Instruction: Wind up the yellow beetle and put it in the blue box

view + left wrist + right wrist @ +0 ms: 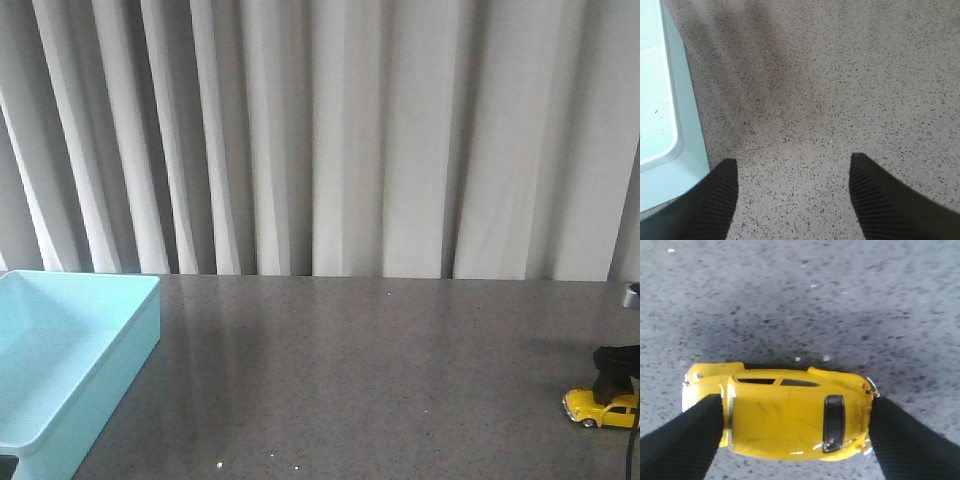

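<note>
The yellow beetle (600,407) rests on its wheels on the grey table at the far right. In the right wrist view the yellow beetle (785,420) lies lengthwise between my black fingers. My right gripper (795,412) is shut on it, one finger at the nose and one at the tail; it also shows as a dark shape (612,375) over the car in the front view. The blue box (110,390) stands at the front left, and nothing shows inside it. My left gripper (792,185) is open and empty, well above bare table just beside the box's wall (687,130).
A white curtain (320,130) hangs behind the table's far edge. The speckled grey tabletop (360,380) stretches between the box and the car. A small metal part (631,294) shows at the right edge.
</note>
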Motion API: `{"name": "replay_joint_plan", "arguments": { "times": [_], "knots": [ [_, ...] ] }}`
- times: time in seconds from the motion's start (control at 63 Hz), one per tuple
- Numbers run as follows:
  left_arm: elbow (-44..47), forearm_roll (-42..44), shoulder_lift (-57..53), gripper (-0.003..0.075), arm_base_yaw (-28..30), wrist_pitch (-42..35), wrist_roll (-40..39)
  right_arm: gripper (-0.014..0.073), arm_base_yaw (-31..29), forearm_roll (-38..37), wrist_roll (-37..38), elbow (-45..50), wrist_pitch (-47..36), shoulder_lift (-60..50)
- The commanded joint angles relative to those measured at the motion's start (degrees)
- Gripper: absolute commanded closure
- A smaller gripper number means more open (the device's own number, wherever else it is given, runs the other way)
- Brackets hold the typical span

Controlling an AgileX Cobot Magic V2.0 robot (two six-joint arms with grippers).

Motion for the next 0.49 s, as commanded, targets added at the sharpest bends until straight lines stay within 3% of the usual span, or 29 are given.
{"name": "replay_joint_plan", "arguments": {
  "times": [0.0, 0.254, 0.477],
  "knots": [
    [-1.9, -0.3, -0.1, 0.0249, -0.4, -3.2, 0.0, 0.0015, -1.2, -1.9, -2.2, -0.3, -0.6, -0.9],
    [-1.9, -0.3, -0.1, 0.0249, -0.4, -2.2, 0.0, 0.0015, -1.2, -0.5, -5.5, -0.3, -1.1, -1.6],
    [-1.9, -0.3, -0.1, 0.0249, -0.4, -1.9, 0.0, 0.0015, -1.1, 2.2, -7.0, -0.3, -0.4, -8.4]
  ]
}}
